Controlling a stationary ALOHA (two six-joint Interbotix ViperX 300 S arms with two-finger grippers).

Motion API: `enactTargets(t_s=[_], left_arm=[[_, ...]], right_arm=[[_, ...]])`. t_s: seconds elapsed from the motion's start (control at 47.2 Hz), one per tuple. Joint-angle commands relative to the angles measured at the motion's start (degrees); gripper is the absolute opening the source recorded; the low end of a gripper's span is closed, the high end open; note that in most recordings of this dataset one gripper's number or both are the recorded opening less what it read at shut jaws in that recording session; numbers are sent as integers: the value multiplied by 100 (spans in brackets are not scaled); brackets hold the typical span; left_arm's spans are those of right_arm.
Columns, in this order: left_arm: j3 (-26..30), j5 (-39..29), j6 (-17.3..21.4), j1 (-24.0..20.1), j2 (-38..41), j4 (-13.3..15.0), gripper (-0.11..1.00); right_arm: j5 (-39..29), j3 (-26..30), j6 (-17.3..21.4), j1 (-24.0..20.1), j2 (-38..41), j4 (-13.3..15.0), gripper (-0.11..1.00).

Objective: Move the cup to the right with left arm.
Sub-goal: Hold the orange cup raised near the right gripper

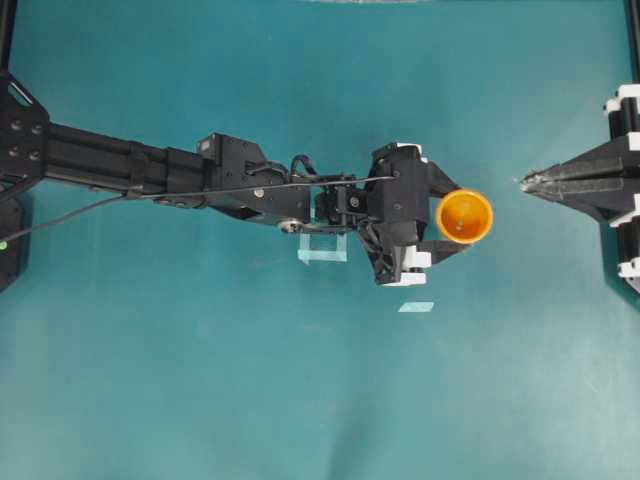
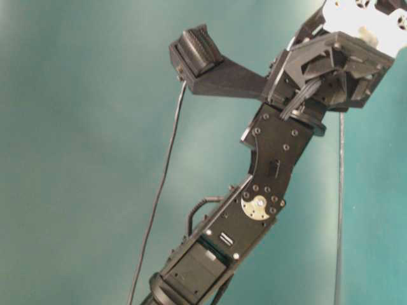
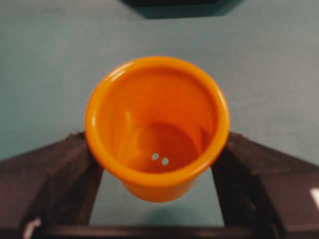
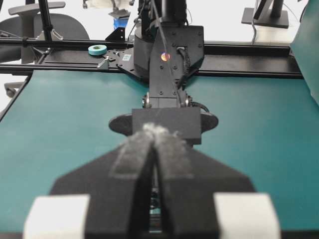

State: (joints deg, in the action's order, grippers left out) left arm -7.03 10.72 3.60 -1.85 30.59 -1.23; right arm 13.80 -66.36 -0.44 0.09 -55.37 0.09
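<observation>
The orange-yellow cup stands upright right of the table's middle, rim up. In the left wrist view the cup sits between the two black fingers, which press against its sides just under the rim; a small shadow lies on the table below it. My left gripper is shut on the cup, and the long black left arm reaches in from the left. The right gripper points at the cup from the right edge, a short gap away, shut on nothing. Its closed fingertips show in the right wrist view.
Two pale tape marks lie on the teal table, one under the left arm and one nearer the front. The left arm's elbow and wrist rise above the table. A tape roll rests on the black frame behind.
</observation>
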Motion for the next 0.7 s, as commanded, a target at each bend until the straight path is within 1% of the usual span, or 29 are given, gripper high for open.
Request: enactTargets(t_s=[0.0, 0.212, 0.678], left_arm=[[185, -35, -18, -9, -114, 9, 64], [193, -211, -18, -9, -123, 9, 64], [193, -360, -26, -9, -114, 9, 64]], right_arm=[[18, 185, -9, 0, 9, 18, 0], [18, 185, -9, 9, 18, 18, 0], [18, 193, -18, 9, 18, 26, 0]])
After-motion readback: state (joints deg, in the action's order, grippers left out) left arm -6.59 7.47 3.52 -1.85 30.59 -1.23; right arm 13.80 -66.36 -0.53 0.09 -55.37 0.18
